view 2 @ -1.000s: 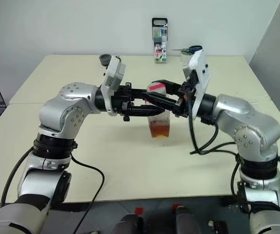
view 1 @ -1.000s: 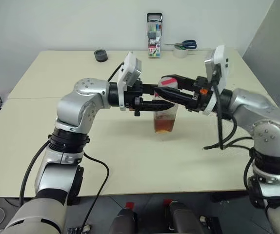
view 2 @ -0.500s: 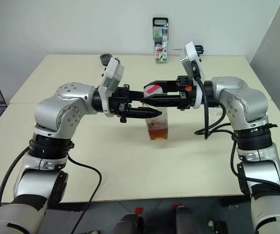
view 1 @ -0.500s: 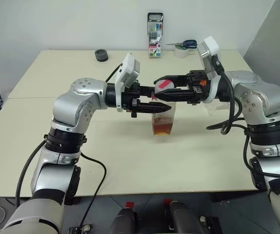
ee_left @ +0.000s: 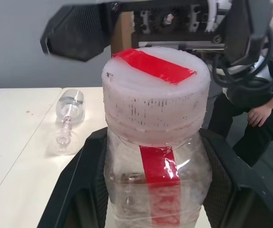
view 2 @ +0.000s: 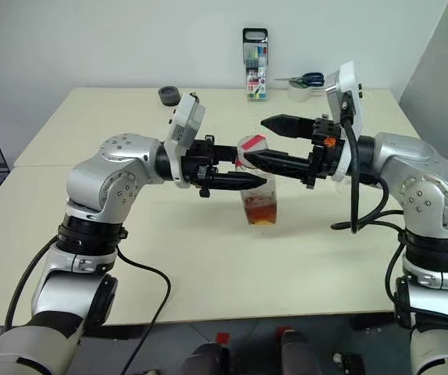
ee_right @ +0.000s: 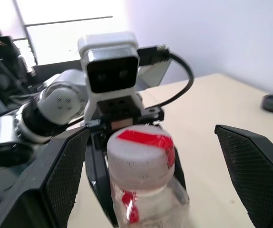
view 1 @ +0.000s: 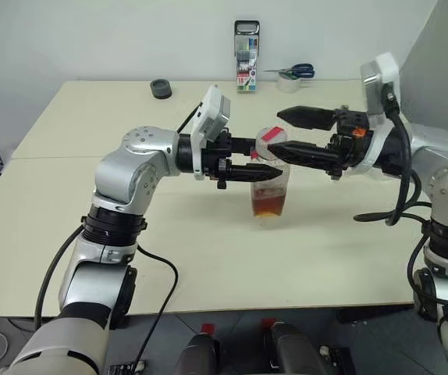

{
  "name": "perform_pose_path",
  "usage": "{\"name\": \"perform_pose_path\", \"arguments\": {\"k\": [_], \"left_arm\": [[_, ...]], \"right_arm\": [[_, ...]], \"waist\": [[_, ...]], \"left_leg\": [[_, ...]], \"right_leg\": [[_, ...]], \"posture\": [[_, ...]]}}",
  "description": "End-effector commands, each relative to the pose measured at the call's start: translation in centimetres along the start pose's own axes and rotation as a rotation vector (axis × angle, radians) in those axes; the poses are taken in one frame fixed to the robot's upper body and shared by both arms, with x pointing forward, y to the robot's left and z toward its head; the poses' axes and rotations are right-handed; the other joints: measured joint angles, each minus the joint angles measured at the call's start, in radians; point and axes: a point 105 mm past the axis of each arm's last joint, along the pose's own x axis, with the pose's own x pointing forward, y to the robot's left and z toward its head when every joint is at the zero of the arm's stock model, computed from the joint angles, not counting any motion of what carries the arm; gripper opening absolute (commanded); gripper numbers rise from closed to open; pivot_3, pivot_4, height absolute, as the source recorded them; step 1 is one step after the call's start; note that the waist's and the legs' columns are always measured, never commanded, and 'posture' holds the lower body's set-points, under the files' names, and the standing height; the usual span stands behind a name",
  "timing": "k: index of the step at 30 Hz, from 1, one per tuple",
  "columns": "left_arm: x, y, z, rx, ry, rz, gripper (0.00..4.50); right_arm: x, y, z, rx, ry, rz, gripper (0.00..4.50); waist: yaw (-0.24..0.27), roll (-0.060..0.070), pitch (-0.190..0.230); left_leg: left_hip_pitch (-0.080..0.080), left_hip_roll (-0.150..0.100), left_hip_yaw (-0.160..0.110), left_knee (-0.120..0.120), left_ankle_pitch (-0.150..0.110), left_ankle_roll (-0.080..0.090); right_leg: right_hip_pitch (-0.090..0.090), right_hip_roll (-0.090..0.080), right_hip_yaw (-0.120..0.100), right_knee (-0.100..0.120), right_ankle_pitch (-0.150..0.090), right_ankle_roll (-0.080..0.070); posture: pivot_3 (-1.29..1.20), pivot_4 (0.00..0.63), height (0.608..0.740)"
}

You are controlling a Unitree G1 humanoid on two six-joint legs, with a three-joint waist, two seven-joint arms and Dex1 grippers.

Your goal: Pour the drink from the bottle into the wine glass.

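Above the table (view 1: 91,117), bottle clamped by left gripper, cap on, right gripper wide open at the cap.
Left gripper (view 1: 267,168) comes in level from the bottle's left, jaws clamped on the bottle (view 1: 271,191) just under its neck. Right gripper (view 1: 279,133) comes in from the bottle's right, jaws well apart either side of the cap (ee_left: 155,99), not touching it. Wine glass (ee_left: 67,118) stands upright on the table behind the bottle. The cap looks closed, so no pour is possible yet, and twisting it off could spin or tip the bottle in a thin-walled grip. Drink (view 1: 268,207) fills only the bottle's bottom, so a steep tilt is needed and it may gush or miss.
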Motion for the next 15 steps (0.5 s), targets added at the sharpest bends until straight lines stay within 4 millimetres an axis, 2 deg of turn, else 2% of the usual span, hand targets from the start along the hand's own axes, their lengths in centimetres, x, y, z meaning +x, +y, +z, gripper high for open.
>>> {"name": "perform_pose_path", "arguments": {"k": [1, 5, 9, 15], "left_arm": [[0.2, 0.1, 1.5, 0.065, -0.032, -0.004, 2.14], [0.3, 0.2, 1.5, 0.067, -0.031, -0.007, 2.14], [0.4, 0.1, 1.5, 0.068, -0.028, -0.014, 2.14], [0.1, -0.1, 1.3, 0.067, -0.007, -0.015, 2.14]], "right_arm": [[0.6, 1.3, 0.4, -0.087, -0.02, -0.057, 4.49], [1.1, 1.7, -0.2, -0.1, -0.012, -0.076, 4.49], [1.2, 0.3, -0.1, -0.08, -0.036, -0.154, 4.49], [1.1, 0.0, 0.3, -0.06, -0.073, -0.179, 4.49]], "waist": [[0.0, 0.0, 0.0], [0.0, 0.0, 0.0], [0.0, 0.0, 0.0], [0.0, 0.0, 0.0]], "left_leg": [[0.0, 0.0, 0.0, 0.0, 0.0, 0.0], [0.0, -0.001, 0.0, 0.0, 0.0, 0.0], [0.0, 0.0, 0.0, 0.0, 0.0, 0.0], [0.0, 0.0, 0.0, 0.0, 0.0, 0.0]], "right_leg": [[0.0, 0.0, 0.0, 0.0, 0.0, 0.0], [0.0, 0.001, 0.0, 0.0, 0.0, 0.0], [0.0, 0.003, 0.0, 0.0, 0.0, 0.0], [0.0, 0.003, 0.0, 0.0, 0.0, 0.0]], "posture": [[0.0, 0.15, 0.74], [0.0, 0.15, 0.74], [0.0, 0.15, 0.74], [0.0, 0.15, 0.74]]}}
